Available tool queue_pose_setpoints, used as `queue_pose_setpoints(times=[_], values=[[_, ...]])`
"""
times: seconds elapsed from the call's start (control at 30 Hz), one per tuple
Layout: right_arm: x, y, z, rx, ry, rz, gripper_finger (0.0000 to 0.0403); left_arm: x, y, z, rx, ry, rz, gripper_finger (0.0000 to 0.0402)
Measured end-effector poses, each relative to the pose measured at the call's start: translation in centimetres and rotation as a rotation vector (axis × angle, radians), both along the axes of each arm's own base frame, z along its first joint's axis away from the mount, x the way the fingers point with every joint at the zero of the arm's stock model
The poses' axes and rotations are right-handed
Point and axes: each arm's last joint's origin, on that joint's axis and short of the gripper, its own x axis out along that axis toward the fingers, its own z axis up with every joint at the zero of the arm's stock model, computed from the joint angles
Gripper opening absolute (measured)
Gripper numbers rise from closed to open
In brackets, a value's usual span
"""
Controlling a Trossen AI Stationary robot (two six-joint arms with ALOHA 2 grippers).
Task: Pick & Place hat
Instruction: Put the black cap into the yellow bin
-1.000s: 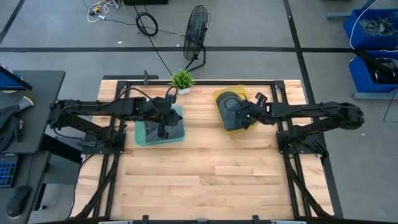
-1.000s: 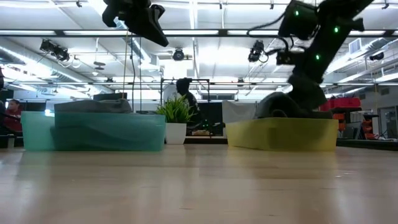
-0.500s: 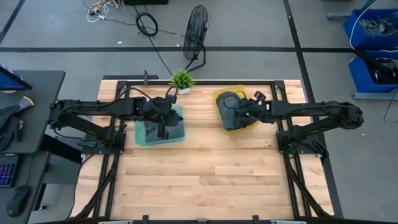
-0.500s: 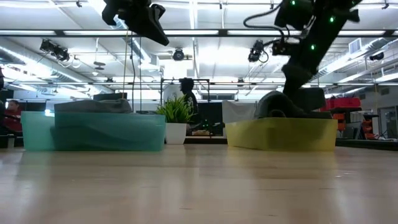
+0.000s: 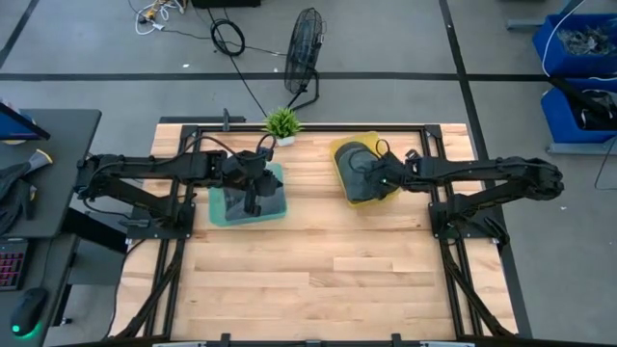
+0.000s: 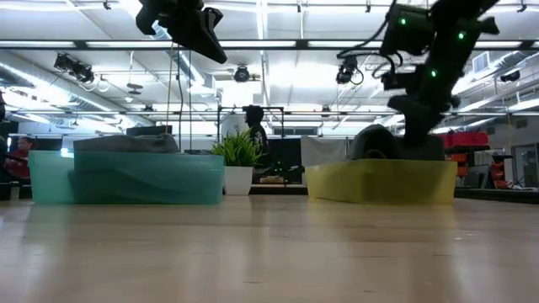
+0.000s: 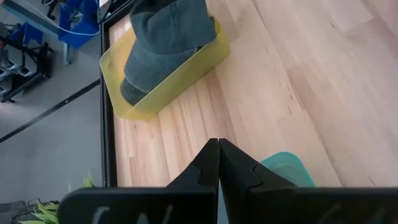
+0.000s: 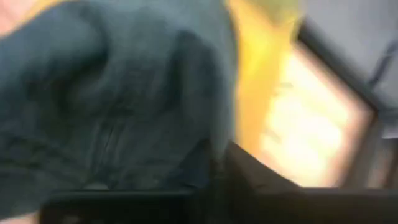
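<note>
A dark grey-blue hat (image 5: 359, 172) lies in the yellow bin (image 5: 339, 154) at the table's far right; it also shows in the low view (image 6: 375, 141) and the left wrist view (image 7: 165, 43). My right gripper (image 5: 379, 173) is down in that bin, nearly shut at the hat (image 8: 112, 93). My left gripper (image 7: 217, 158) is shut and empty, held high above the teal bin (image 5: 224, 204), which holds a dark grey thing (image 6: 126, 143). My right gripper comes at the hat slanting down from the table's right side. Its fingertips (image 8: 239, 163) are at an edge of the hat's cloth (image 8: 214, 127); blur hides which part and how many layers. The hat rests in the yellow bin.
A small potted plant (image 5: 281, 122) stands at the far edge between the two bins. The near half of the wooden table (image 5: 328, 280) is bare. A fan (image 5: 305, 48) stands on the floor beyond the table. People show in the room behind (image 6: 253, 126).
My right gripper has shifted a little and tipped over the yellow bin, staying down at the hat. The hat has stayed in the bin.
</note>
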Motion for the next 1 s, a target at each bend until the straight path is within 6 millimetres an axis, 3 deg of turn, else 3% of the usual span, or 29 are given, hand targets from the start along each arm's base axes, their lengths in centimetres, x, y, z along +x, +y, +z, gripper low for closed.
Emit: queue_pose_setpoints(times=[0.07, 0.37, 0.53, 0.67, 1.0], values=[[0.0, 0.2, -1.2, 0.056, -0.036, 0.024, 0.0013, 0.0, 0.0, 0.0, 0.000, 0.000, 0.000, 0.0007], [-0.6, 0.2, -5.2, 0.126, -0.190, 0.005, 0.0008, 0.0, 0.0, 0.0, -0.001, 0.000, 0.000, 0.0007], [-1.1, 0.1, -5.9, 0.125, -0.170, 0.021, 0.0013, 0.0, 0.0, 0.0, 0.000, -0.001, 0.000, 0.0007], [-0.4, 0.0, -4.4, 0.127, -0.135, 0.075, 0.0013, 0.0, 0.0, 0.0, 0.001, -0.002, 0.000, 0.0007], [0.8, -0.2, 4.0, 0.153, -0.006, 0.147, 0.0027, 0.0, 0.0, 0.0, -0.004, -0.004, 0.003, 0.0007]])
